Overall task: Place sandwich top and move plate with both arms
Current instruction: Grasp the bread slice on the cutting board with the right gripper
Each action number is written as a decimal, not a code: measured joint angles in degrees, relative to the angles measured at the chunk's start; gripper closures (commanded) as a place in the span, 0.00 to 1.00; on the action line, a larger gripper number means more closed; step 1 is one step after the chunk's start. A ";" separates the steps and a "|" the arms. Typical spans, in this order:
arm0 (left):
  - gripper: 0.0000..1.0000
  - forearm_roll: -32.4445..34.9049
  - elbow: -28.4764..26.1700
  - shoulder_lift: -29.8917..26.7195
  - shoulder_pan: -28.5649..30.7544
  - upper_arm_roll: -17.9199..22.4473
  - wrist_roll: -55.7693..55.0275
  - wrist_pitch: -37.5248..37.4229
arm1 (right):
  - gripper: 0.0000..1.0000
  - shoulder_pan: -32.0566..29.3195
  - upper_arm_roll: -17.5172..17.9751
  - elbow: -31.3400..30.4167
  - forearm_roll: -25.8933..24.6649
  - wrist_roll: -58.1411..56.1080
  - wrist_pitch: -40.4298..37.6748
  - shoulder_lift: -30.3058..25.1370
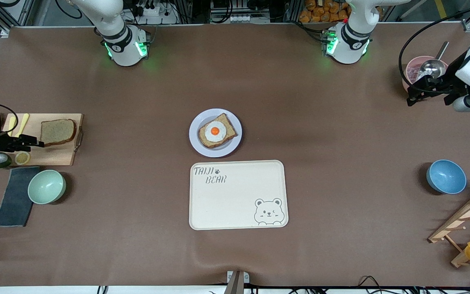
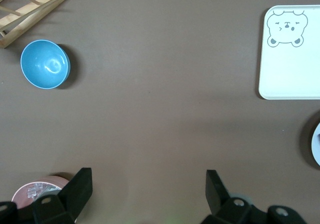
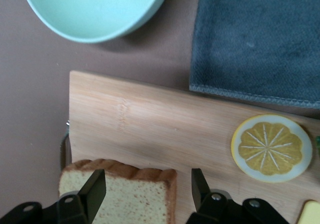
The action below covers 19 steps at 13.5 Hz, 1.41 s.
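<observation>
Bread slice waits on the board

Your plate holds the egg-topped slice, just beside the cream tray. The sandwich top lies on the cutting board; your right end effector straddles its crust, fingers apart, not gripping. The left end effector waits wide over the pink bowl, which holds a ladle.

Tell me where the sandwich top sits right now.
The sandwich top lies on the wooden cutting board at the right arm's end of the table, with the right gripper at its edge and a lemon slice nearby.
</observation>
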 measured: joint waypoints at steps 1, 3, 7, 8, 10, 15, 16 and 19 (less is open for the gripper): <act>0.00 0.00 0.02 0.00 0.04 0.01 0.00 0.00 | 0.33 -0.21 0.00 0.00 0.00 -0.51 0.00 0.25; 0.00 0.00 0.03 0.00 0.04 0.02 0.00 0.00 | 0.36 -0.37 0.00 -0.07 0.01 -0.96 0.00 0.54; 0.00 0.00 0.03 0.00 0.00 0.01 0.00 0.00 | 0.37 -1.11 -0.02 -0.94 0.01 -1.03 -0.01 0.66; 0.00 0.00 0.03 0.00 0.00 0.01 0.00 0.00 | 0.37 -1.36 -0.03 -1.30 0.01 -1.04 -0.01 0.67; 0.00 0.00 -0.02 0.01 0.00 0.01 0.00 0.00 | 0.41 -2.03 -0.03 -1.81 0.01 -1.20 -0.05 0.67; 0.00 0.00 -0.01 0.01 0.07 0.02 0.00 -0.02 | 0.49 -2.96 -0.03 -1.98 0.01 -2.59 -1.13 0.67; 0.00 0.00 0.00 0.00 0.09 0.02 0.00 -0.02 | 0.50 -2.97 -0.03 -2.01 0.01 -2.60 -1.39 0.67; 0.00 0.00 0.00 0.00 0.06 0.01 0.00 -0.02 | 0.61 -3.03 -0.04 -2.33 0.01 -2.61 -1.66 0.67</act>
